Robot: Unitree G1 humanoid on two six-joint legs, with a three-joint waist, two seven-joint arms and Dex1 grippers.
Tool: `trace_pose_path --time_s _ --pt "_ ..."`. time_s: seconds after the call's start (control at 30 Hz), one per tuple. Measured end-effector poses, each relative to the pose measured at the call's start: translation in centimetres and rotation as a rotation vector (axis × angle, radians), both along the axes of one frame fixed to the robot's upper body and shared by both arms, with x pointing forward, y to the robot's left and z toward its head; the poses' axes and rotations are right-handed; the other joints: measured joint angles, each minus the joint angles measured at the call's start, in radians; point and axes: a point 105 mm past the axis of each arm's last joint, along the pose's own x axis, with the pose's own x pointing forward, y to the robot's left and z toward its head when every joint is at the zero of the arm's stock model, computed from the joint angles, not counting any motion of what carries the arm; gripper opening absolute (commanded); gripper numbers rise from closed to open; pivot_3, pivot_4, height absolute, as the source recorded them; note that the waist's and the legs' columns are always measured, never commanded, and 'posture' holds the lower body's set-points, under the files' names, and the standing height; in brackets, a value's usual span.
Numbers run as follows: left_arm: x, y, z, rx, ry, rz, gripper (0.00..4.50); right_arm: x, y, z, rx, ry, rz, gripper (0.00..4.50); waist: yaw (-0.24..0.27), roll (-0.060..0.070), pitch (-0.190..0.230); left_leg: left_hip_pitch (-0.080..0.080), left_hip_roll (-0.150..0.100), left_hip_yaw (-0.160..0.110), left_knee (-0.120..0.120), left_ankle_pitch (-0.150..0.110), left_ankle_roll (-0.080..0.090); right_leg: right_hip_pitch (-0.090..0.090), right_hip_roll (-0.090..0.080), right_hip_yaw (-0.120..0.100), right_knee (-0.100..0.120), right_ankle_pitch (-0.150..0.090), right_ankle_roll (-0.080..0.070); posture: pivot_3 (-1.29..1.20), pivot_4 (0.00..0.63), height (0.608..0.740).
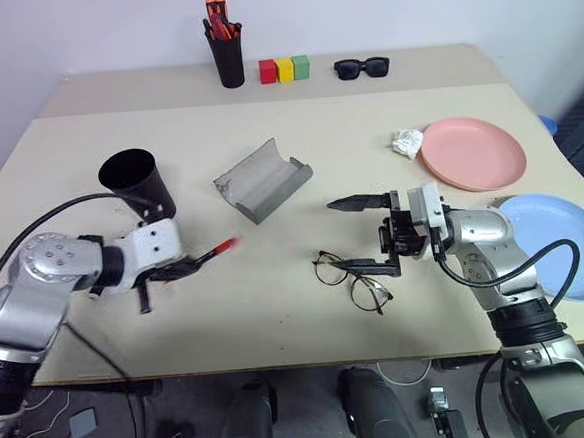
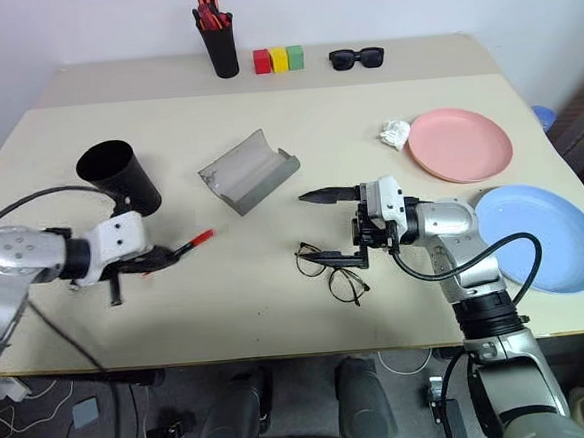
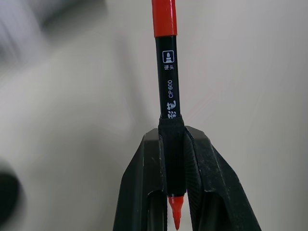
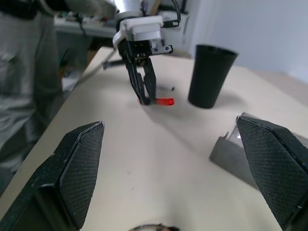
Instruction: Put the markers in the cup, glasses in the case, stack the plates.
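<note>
On table (image 1: 308,308): two plates (image 1: 473,153), one glasses (image 1: 351,278); left claw (image 1: 190,267) clamps red-capped marker (image 1: 217,250), right claw (image 1: 365,236) apart.

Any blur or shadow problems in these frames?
Left wrist view: marker sharp between the shut left gripper, table behind it smeared. Right wrist view: right gripper's fingers sharp in the foreground, cup slightly soft. Left eye view: even light, faint shadow beside the case, no glare on the plates.
</note>
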Motion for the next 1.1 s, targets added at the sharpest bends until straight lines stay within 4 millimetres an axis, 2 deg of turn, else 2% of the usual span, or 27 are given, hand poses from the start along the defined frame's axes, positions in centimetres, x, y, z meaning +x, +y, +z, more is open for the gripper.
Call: trace_pose_path --time_s 0.13,0.23,0.33,0.47,0.67,0.93,1.1 --pt "2.2 -3.1 3.9 -0.176 -0.149 0.043 0.04 1.0 -0.6 0.4 0.032 0.010 -0.046 4.50 0.001 0.000 0.000 0.000 0.000 0.000 0.003 0.000 0.000 0.001 0.000 0.000 0.002 0.000 0.000 0.00 0.150 0.740" --pt "4.6 -4.3 7.2 -0.338 -0.296 0.178 0.04 1.6 -0.4 0.7 0.046 0.010 -0.051 4.50 0.001 0.000 0.000 0.000 -0.001 -0.001 0.004 0.000 0.000 0.001 0.000 0.000 0.003 0.000 0.001 0.00 0.150 0.740" --pt "6.7 -2.2 9.5 -0.457 -0.482 0.434 0.04 2.2 -0.4 0.8 0.053 0.012 -0.057 4.50 -0.011 0.000 0.000 0.001 -0.001 -0.001 0.004 0.000 0.000 -0.001 0.000 0.000 0.006 0.000 0.001 0.00 0.150 0.740" --pt "7.1 1.7 11.0 -0.533 -0.639 0.730 0.04 2.5 -0.2 0.8 0.061 0.013 -0.060 4.50 -0.008 0.000 0.000 0.001 -0.001 -0.002 0.004 0.000 0.000 -0.002 0.000 0.000 0.008 -0.001 0.001 0.00 0.150 0.740" --pt "6.4 4.6 11.6 -0.611 -0.762 0.981 0.04 2.7 0.6 1.4 0.081 -0.009 -0.034 4.50 0.002 -0.001 0.000 0.001 -0.001 -0.002 0.005 0.001 -0.001 -0.001 0.000 0.000 0.008 0.000 0.001 0.00 0.150 0.740" --pt "5.8 6.2 10.1 -0.632 -0.795 1.108 0.04 2.7 0.8 0.8 0.068 0.017 -0.013 4.50 -0.001 -0.001 0.000 0.001 -0.001 -0.002 0.004 0.001 -0.002 -0.001 0.000 0.000 0.008 0.000 0.001 0.00 0.150 0.740" --pt "5.8 6.7 8.2 -0.626 -0.790 1.156 0.04 2.8 1.5 0.7 0.115 0.042 -0.002 4.50 0.001 -0.001 0.000 0.001 -0.001 -0.002 0.005 0.001 -0.003 -0.001 0.000 0.000 0.009 0.000 0.001 0.00 0.150 0.740"
